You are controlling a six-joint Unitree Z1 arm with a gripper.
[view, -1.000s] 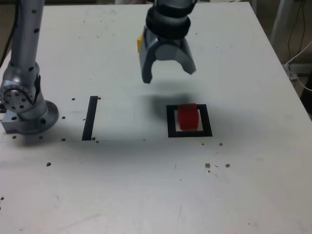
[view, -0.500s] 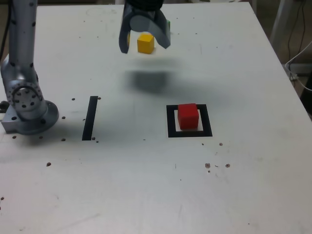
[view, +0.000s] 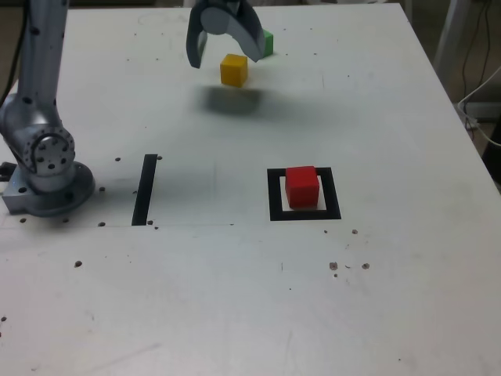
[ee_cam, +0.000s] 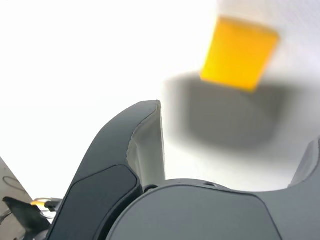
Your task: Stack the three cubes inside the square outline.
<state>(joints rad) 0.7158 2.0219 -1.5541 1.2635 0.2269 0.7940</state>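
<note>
A red cube (view: 301, 186) sits inside the black square outline (view: 304, 212) right of centre in the exterior view. At the far side of the table rests a yellow cube (view: 233, 70) (ee_cam: 239, 52), and a green cube (view: 267, 42) shows just behind it, partly hidden by the gripper. My gripper (view: 222, 57) hangs open above the yellow cube, its grey fingers (view: 244, 36) spread to either side, holding nothing. In the wrist view the yellow cube lies ahead of the spread fingers (ee_cam: 125, 150), blurred.
A straight black tape strip (view: 145, 189) lies left of the outline in the exterior view. The arm's grey base (view: 43, 168) stands at the table's left edge. Small dark specks dot the white tabletop (view: 235, 298).
The gripper has travelled from above the red cube toward the far side and the exterior view's left, and is still moving over the yellow cube. The cubes have not moved.
</note>
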